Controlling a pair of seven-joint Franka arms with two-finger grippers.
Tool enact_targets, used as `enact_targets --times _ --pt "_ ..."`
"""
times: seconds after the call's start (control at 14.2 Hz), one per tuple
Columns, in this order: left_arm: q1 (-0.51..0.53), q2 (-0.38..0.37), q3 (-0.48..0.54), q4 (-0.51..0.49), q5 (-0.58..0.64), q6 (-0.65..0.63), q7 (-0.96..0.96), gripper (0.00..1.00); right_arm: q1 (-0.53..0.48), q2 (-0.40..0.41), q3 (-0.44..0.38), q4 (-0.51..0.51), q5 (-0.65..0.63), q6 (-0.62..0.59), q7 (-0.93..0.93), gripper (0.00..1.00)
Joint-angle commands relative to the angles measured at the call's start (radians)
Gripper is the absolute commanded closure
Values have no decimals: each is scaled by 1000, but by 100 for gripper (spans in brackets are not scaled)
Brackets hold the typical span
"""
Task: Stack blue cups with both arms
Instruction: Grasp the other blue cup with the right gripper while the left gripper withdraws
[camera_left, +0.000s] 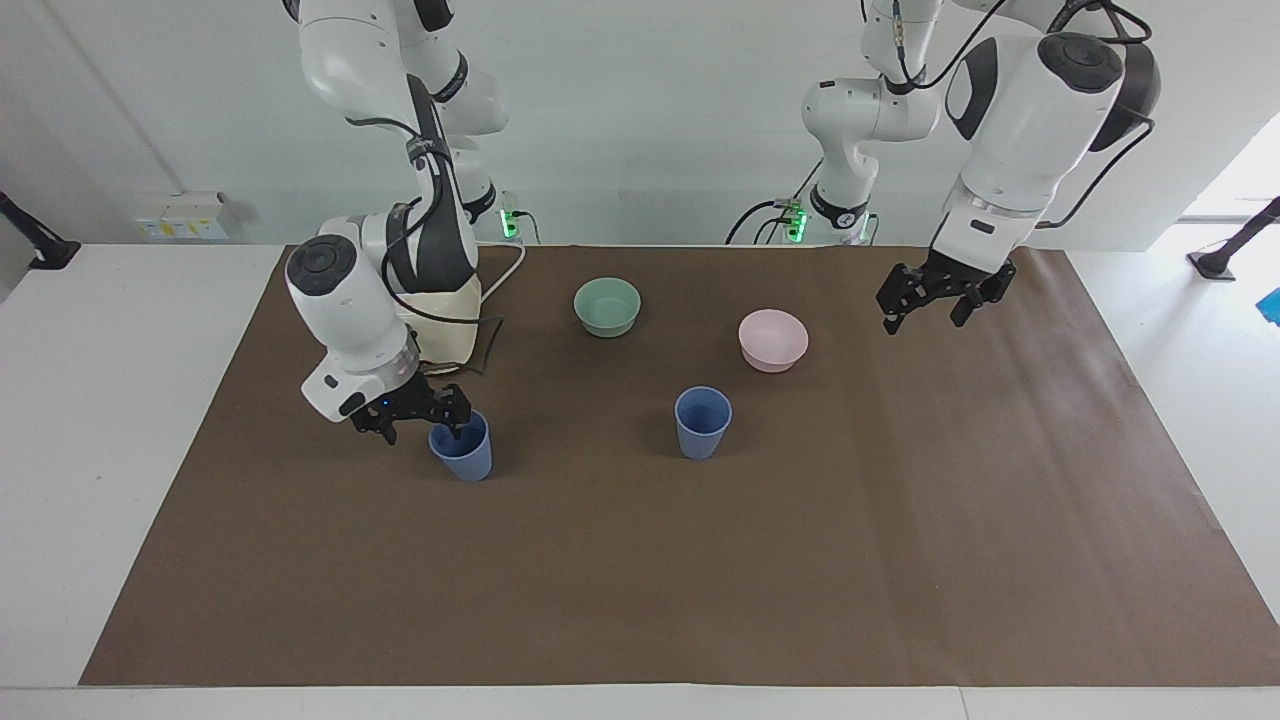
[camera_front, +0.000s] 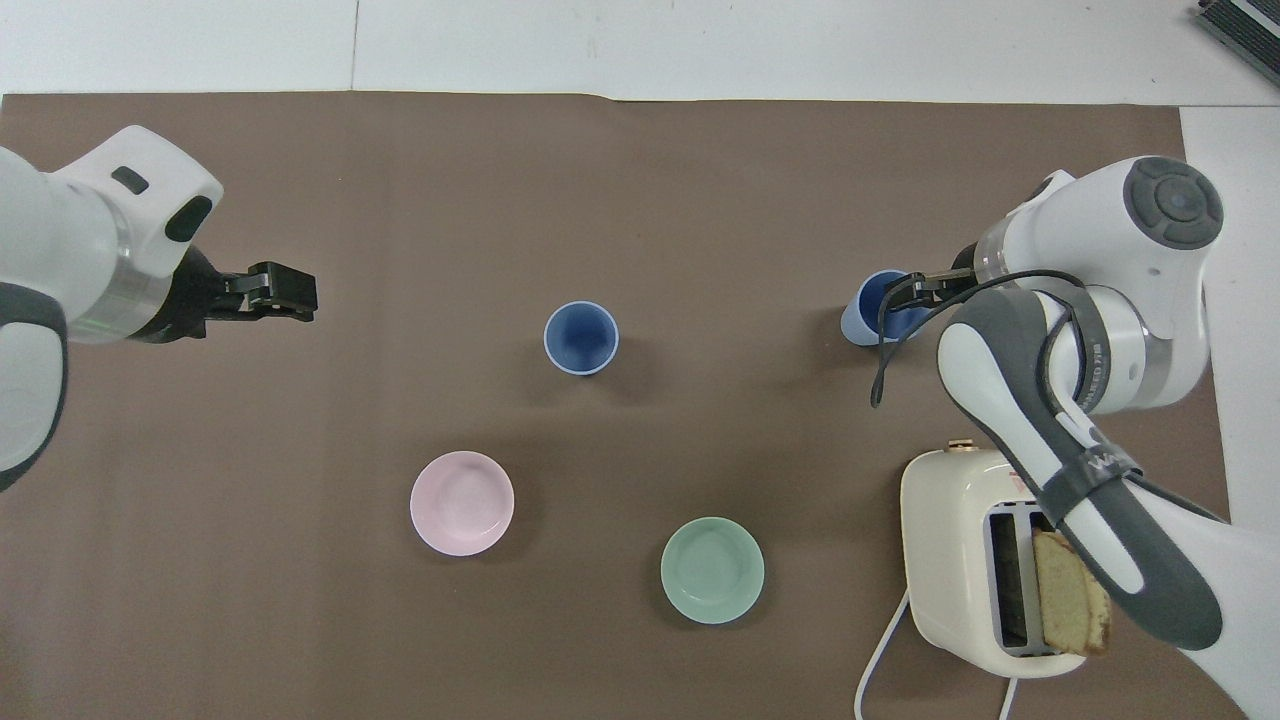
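Note:
Two blue cups stand upright on the brown mat. One cup (camera_left: 702, 425) (camera_front: 581, 338) stands alone mid-table. The other cup (camera_left: 465, 452) (camera_front: 872, 318) is toward the right arm's end. My right gripper (camera_left: 422, 430) (camera_front: 915, 290) is open and low at this cup, one fingertip over its mouth, the other outside the rim on the side toward the right arm's end. I cannot tell if it touches the cup. My left gripper (camera_left: 935, 305) (camera_front: 298, 295) hangs open and empty over bare mat toward the left arm's end, well apart from both cups.
A green bowl (camera_left: 607, 305) (camera_front: 712, 570) and a pink bowl (camera_left: 773, 340) (camera_front: 462, 503) sit nearer to the robots than the cups. A cream toaster (camera_front: 960, 520) holding a bread slice stands at the right arm's end, largely hidden by the right arm in the facing view.

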Motion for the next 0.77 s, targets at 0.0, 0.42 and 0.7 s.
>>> enact_targets --times 0.0,0.42,0.7 --pt "63 -27 -9 -1 15 -47 130 0 -8 30 4 -5 22 29 -60 0" --pt "147 -50 -7 59 17 -125 299 0 -8 33 4 1 23 28 -149 100" --pt "146 -40 -12 166 20 -240 298 0 -8 38 4 12 25 25 -149 100"
